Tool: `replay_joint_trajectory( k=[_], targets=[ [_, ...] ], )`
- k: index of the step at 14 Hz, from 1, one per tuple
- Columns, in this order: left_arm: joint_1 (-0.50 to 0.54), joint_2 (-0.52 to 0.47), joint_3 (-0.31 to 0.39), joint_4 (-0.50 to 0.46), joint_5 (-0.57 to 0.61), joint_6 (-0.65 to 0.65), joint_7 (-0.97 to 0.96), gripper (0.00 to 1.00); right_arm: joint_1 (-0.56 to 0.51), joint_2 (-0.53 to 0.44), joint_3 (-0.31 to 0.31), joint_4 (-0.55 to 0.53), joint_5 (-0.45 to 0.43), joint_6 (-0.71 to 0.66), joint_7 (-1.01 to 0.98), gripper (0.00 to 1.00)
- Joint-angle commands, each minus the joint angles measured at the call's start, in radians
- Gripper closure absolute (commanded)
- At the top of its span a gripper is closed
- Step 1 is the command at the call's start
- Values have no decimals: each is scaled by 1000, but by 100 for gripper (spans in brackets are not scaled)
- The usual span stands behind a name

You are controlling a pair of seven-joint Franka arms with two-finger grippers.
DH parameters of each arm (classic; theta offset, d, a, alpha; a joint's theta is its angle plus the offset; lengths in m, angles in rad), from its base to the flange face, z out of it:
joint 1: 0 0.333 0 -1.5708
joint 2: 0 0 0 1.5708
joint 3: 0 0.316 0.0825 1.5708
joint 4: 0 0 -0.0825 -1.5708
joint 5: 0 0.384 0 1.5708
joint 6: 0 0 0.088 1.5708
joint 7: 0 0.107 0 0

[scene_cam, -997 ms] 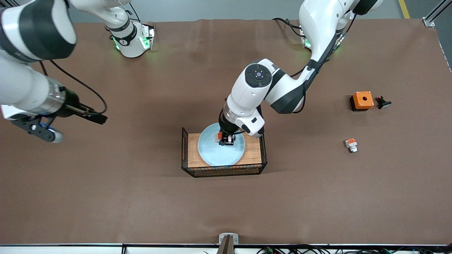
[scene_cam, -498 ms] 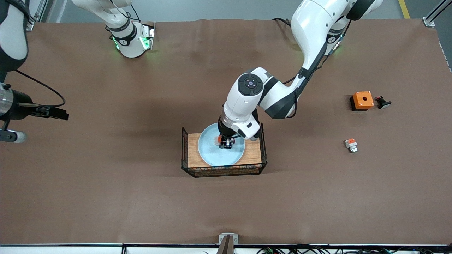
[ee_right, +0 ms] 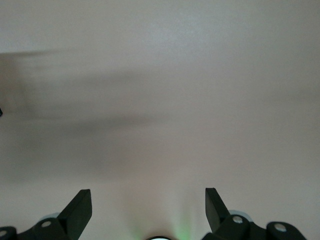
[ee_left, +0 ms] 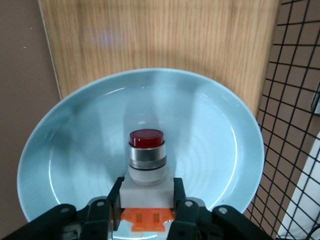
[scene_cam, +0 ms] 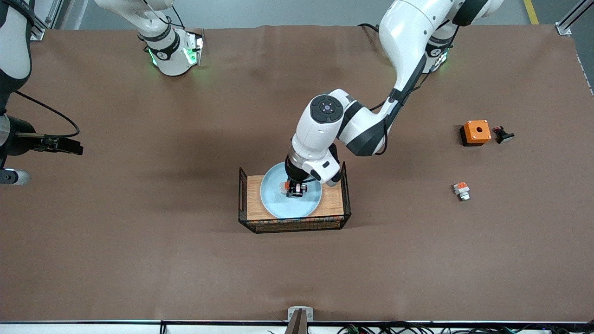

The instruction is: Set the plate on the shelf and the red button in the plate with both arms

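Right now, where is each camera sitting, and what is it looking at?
Front view: high across the table, facing both arms; it shows the left gripper over the plate in the wire basket.
Left wrist view: on the left arm's wrist, looking down past its fingers clamped on the red button over the plate.
Right wrist view: on the waiting right arm's wrist, looking at bare surface past the open right gripper.
Shared: front and left wrist views both show plate, button and basket.
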Motion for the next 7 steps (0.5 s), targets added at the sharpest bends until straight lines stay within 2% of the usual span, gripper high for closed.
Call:
replay_joint_trajectory(
  k=[1, 2, 7],
  targets=[
    [-12, 18, 14, 28, 21, 9, -7, 8, -12, -13, 6, -3, -25, -5, -66, 0],
    [-10, 13, 14, 28, 21, 9, -12, 0, -12, -13, 6, -1, -25, -5, -68, 0],
    [6, -33, 14, 26, 21, 3, -10, 0, -26, -12, 6, -1, -18, -5, -54, 0]
  ],
)
